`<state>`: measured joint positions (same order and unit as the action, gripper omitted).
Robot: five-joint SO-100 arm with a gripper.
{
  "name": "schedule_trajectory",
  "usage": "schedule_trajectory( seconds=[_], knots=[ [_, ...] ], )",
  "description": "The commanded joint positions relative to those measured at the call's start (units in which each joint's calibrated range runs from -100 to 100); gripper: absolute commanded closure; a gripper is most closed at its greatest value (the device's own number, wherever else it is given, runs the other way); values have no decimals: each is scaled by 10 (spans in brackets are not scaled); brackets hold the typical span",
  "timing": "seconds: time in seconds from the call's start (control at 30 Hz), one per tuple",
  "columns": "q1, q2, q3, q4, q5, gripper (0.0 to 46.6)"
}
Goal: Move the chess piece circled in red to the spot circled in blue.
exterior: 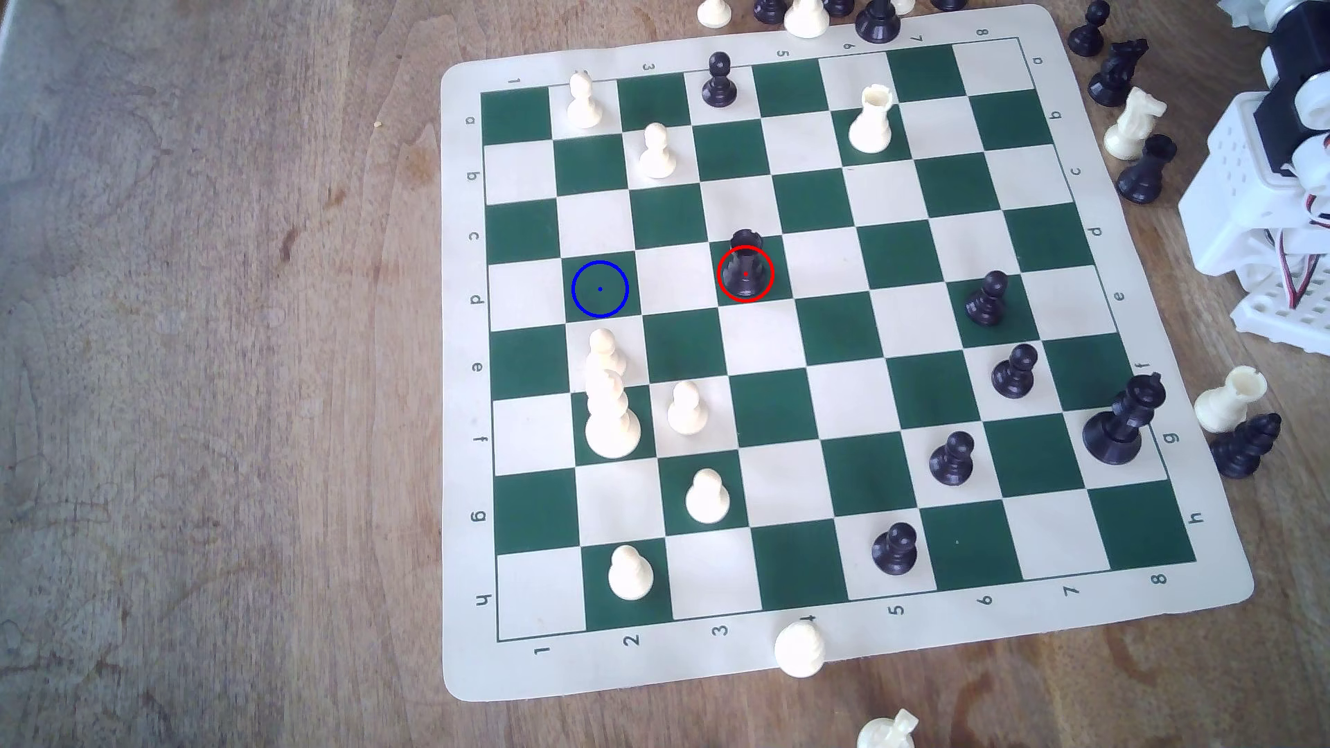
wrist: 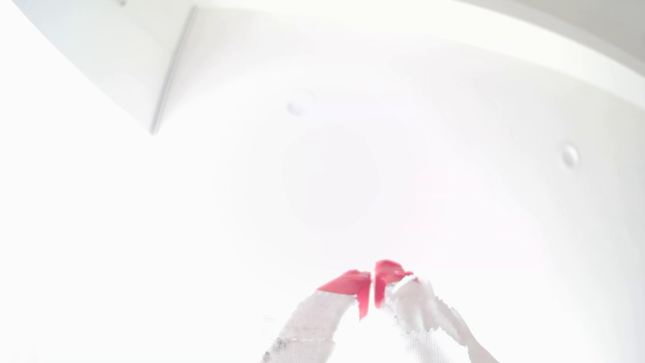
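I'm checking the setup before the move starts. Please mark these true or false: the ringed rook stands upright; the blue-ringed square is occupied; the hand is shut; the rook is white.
1. The black rook in the red ring stands upright. True.
2. The blue-ringed square holds a pawn. False: it is bare.
3. The hand has its red tips together, holding nothing. True.
4. The ringed rook is cream-white. False: it is black.
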<state>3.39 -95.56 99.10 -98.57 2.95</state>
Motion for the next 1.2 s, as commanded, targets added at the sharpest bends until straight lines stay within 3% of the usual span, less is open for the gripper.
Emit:
schedule_trajectory(
  seconds=[0.0,0.67,0.73,0.8,1.03,1.17],
  knots=[
    [-19,-3,8,-11,3,464],
    [-19,-3,8,-11,3,464],
    [-20,-3,8,-7,-14,464],
    [-22,-3,8,72,-31,464],
    [-45,-2,8,398,-28,465],
    [-46,-2,8,534,17,465]
  ],
)
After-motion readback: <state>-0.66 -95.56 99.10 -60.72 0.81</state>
